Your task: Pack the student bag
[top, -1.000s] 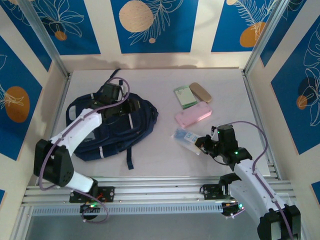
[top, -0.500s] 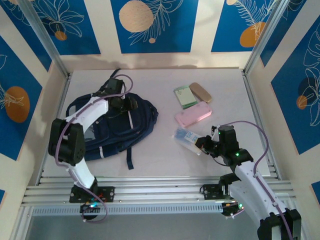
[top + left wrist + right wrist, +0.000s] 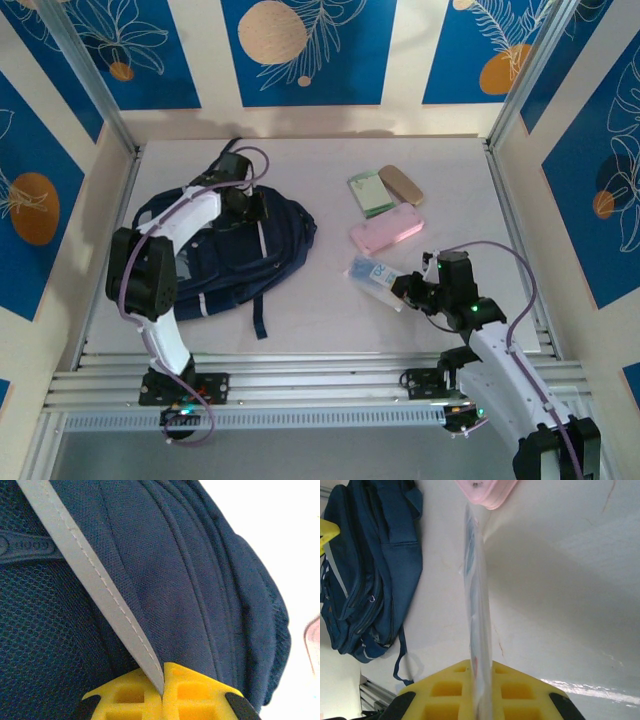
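The student bag (image 3: 225, 250), a navy-blue backpack, lies flat on the left half of the table. My left gripper (image 3: 248, 205) rests on its upper part. In the left wrist view the yellow jaws (image 3: 162, 682) are shut on the bag's thin grey stitched stripe (image 3: 90, 570), with blue fabric (image 3: 200, 580) all round. My right gripper (image 3: 408, 290) is shut on a flat clear packet with blue print (image 3: 372, 274), to the right of the bag. In the right wrist view the packet (image 3: 477, 605) stands edge-on between the yellow fingers (image 3: 481, 680), and the bag (image 3: 365, 570) lies to the left.
A pink case (image 3: 386, 232) lies just beyond the packet, its end also seen from the right wrist (image 3: 487, 490). A green notepad (image 3: 368, 193) and a tan case (image 3: 401, 184) lie farther back. A dark strap (image 3: 259, 318) trails from the bag toward the near metal rail (image 3: 320, 375).
My left arm swung in over the top of the bag and its jaws closed on the grey stripe. The right arm and its packet stayed in place.
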